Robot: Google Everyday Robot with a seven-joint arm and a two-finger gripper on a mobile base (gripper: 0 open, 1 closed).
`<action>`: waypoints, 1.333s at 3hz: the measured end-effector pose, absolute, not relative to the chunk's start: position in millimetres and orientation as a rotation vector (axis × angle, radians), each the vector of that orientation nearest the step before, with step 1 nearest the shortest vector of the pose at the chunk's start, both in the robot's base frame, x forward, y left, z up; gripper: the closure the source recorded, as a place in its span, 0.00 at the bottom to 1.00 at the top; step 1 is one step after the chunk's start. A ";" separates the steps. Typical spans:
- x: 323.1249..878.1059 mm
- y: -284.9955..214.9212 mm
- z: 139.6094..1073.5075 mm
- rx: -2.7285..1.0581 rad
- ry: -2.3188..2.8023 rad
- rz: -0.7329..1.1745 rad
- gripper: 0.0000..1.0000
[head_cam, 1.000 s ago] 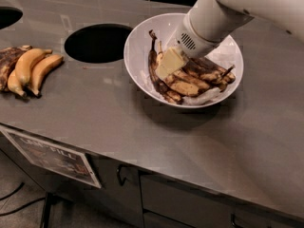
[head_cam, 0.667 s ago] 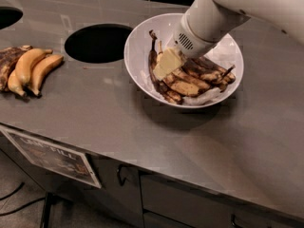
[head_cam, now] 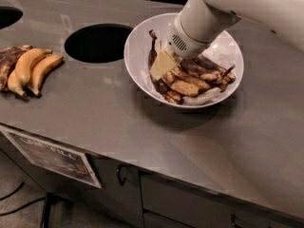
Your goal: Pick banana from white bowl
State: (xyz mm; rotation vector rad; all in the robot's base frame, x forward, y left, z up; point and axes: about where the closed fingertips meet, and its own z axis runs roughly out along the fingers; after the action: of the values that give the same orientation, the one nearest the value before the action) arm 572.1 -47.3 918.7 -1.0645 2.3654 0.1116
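The white bowl stands on the grey counter, right of centre. It holds several overripe, brown-spotted bananas lying in a pile. My gripper reaches down into the bowl from the upper right. It sits at the left end of the pile, touching or just above the bananas. The white arm hides the back of the bowl and part of the pile.
A bunch of yellow bananas with a blackened one lies at the counter's left. A round hole is cut in the counter left of the bowl, and another at far left. Cabinet doors and a sign are below the front edge.
My gripper has edged slightly to the left inside the bowl. The bowl and the bananas have not moved.
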 end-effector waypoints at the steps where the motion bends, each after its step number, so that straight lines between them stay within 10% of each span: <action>1: 572.3 -41.5 915.8 -1.082 2.365 0.117 0.42; 4: 574.7 -31.9 904.8 -1.120 2.384 0.116 0.44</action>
State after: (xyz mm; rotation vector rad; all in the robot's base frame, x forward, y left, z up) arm 574.7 -31.9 904.8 -1.1199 2.3841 0.1157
